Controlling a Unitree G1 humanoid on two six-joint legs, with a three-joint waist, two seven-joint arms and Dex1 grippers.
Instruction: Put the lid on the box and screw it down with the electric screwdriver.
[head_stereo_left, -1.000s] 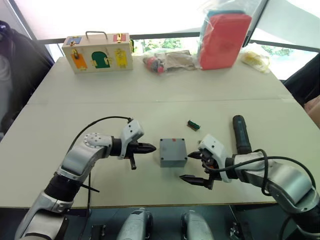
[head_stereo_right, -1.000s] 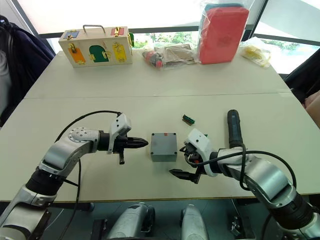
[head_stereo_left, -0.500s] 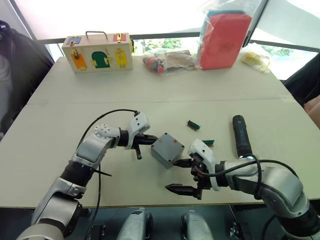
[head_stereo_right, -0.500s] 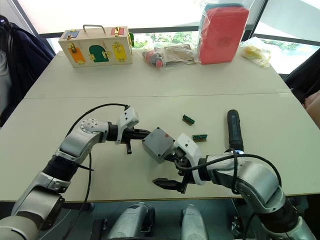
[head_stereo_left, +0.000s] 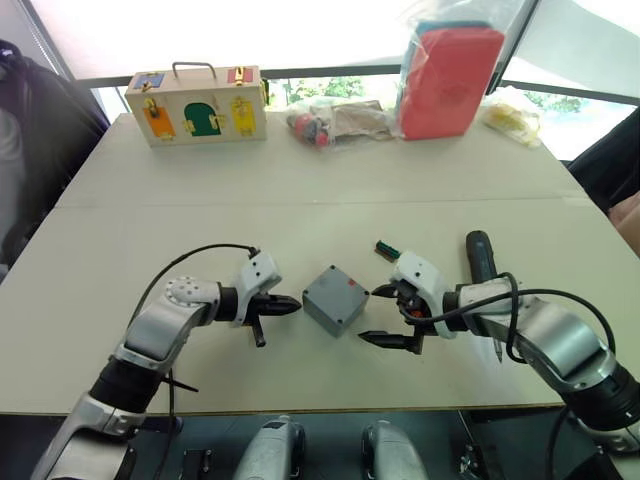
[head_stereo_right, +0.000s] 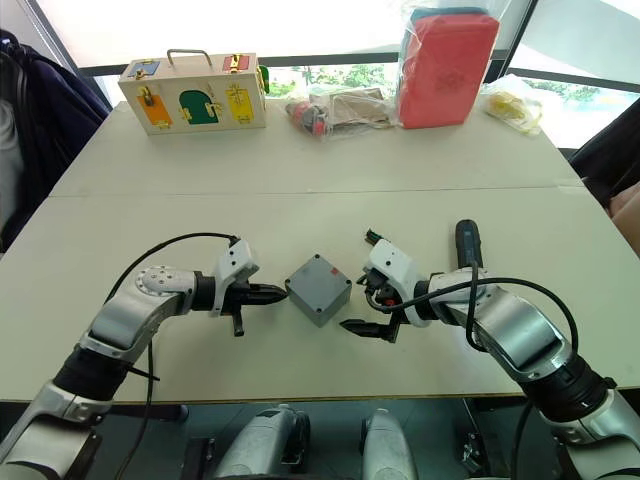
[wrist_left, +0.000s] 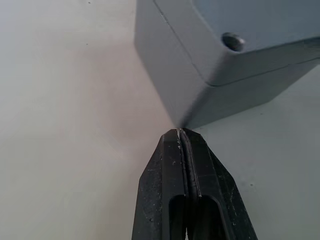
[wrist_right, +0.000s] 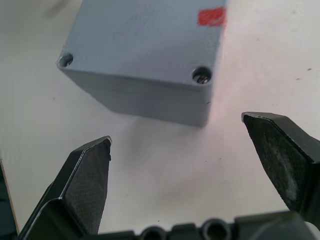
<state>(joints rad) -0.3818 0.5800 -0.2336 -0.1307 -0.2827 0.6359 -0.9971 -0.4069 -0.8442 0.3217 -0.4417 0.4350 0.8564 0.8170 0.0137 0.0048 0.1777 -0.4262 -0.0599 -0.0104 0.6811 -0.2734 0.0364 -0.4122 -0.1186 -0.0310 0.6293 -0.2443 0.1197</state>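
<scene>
Head views: the box (head_stereo_left: 335, 298) is seen on the table (head_stereo_left: 300, 215), turned corner-on, between the two grippers, with the lid (head_stereo_right: 320, 283) seated on top of it. The left gripper (head_stereo_left: 291, 302) is pointed at the box's left corner with its fingers pressed together around nothing, the tip just beside the box. The right gripper (head_stereo_left: 386, 316) is spread wide and empty, just right of the box. The screwdriver (head_stereo_left: 483, 268) is laid flat on the table beyond the right arm, with a small green piece (head_stereo_left: 386, 249) near it.

Left wrist view: the closed fingers (wrist_left: 187, 195) are shown with their tip at the box's lower corner; whether they touch cannot be told.

Right wrist view: the box (wrist_right: 145, 55) is shown ahead of the parted fingers (wrist_right: 82, 185), apart from both, a red mark (wrist_right: 211, 16) on its top
</scene>
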